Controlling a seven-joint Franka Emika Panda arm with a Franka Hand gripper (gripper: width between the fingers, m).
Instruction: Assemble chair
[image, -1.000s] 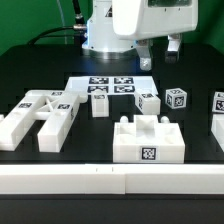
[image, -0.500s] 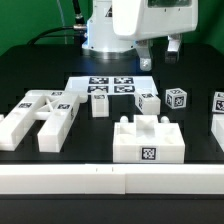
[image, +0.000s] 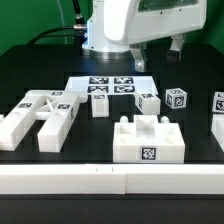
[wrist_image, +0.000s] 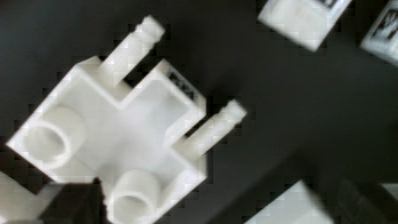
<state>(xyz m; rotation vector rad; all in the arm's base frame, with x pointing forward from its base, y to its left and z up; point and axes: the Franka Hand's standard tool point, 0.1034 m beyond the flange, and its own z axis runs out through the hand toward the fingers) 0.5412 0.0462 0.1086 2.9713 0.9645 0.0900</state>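
Observation:
The chair parts lie apart on the black table. An H-shaped frame (image: 40, 115) is at the exterior view's left. A notched block (image: 147, 140) with a tag stands at the front middle. Small tagged blocks (image: 148, 102) (image: 176, 98) and a short bar (image: 100, 105) lie behind it. My gripper (image: 160, 53) hangs above the back of the table, jaws apart and empty. The blurred wrist view shows a white part with pegs and round holes (wrist_image: 116, 120) below the hand. The fingertips are not clear there.
The marker board (image: 110, 86) lies flat at the back middle. Another tagged block (image: 219, 105) sits at the exterior view's right edge. A white rail (image: 110, 180) runs along the table's front. More white pieces show in the wrist view (wrist_image: 311, 20).
The arm's hand has turned a little above the back of the table. The parts on the table have not moved.

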